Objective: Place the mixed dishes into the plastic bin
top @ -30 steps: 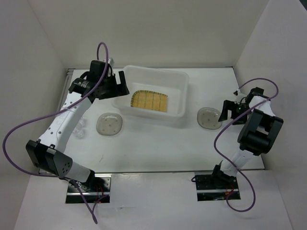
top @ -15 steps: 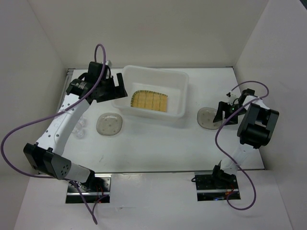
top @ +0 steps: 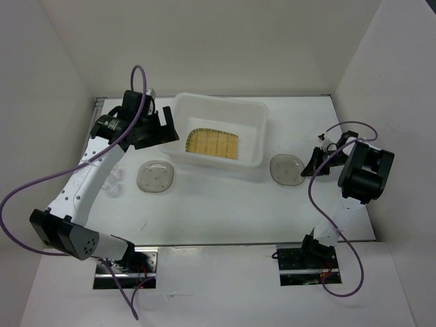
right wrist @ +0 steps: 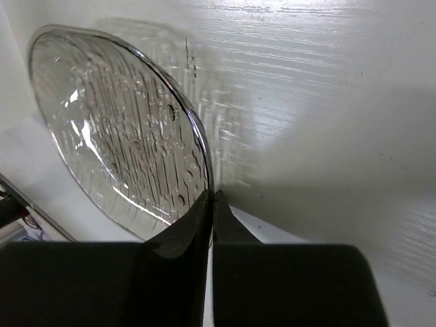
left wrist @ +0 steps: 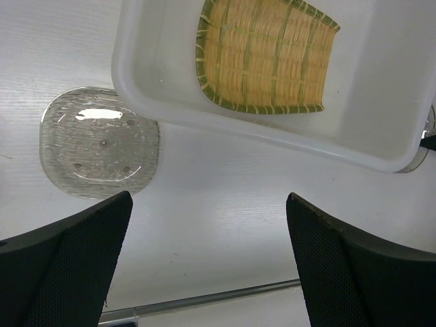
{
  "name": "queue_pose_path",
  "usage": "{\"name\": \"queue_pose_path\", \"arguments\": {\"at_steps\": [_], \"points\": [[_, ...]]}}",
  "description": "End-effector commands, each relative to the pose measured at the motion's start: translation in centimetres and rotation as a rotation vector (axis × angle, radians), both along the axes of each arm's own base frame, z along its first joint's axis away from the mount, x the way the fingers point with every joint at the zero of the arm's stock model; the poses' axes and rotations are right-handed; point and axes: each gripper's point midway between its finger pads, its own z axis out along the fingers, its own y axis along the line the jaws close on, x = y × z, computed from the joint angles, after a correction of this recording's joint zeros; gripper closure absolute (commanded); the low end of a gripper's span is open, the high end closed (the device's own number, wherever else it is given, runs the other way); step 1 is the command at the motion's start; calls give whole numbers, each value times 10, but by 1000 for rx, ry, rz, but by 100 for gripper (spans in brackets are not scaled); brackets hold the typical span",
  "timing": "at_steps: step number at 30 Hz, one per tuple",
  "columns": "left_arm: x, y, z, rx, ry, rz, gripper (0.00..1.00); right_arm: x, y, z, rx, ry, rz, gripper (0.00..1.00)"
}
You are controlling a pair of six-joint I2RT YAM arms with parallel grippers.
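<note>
The plastic bin (top: 219, 101) stands at the back middle of the table, and the yellow woven fan-shaped plate (top: 212, 144) lies inside it. In the left wrist view the plate (left wrist: 269, 58) lies in the bin (left wrist: 272, 136). One grey-brown saucer (top: 155, 176) lies flat on the table left of the bin. My left gripper (top: 158, 129) hovers open by the bin's left wall, above the bare table (left wrist: 208, 225) and holding nothing. My right gripper (top: 310, 165) is shut on the rim of the second saucer (top: 286, 169), right of the bin. Up close, that saucer (right wrist: 116, 129) stands tilted on edge in the shut jaws (right wrist: 212, 197).
Small clear glass cups (top: 114, 182) sit at the left, beside my left arm. White walls close in the table on the left, back and right. A metal strip (left wrist: 204, 300) runs along the table's left edge.
My right gripper has pushed the right saucer a little left toward the bin and closed on its rim. The left arm shifted slightly left, still open.
</note>
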Motion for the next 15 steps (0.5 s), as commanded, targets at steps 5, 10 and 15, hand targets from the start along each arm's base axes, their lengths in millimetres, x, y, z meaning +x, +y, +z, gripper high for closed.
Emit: {"name": "queue_pose_path", "arguments": {"at_steps": [5,10,15], "points": [[-8,10,0,0,-4,35,0,-11,-18,-8,-63,18,16,99],[-6,19,1,6,-14,44,0,-10,-22,35,-52,-45,-14,99],[0,25,7,14,-46,34,0,-27,-4,58,52,-21,7,99]]}}
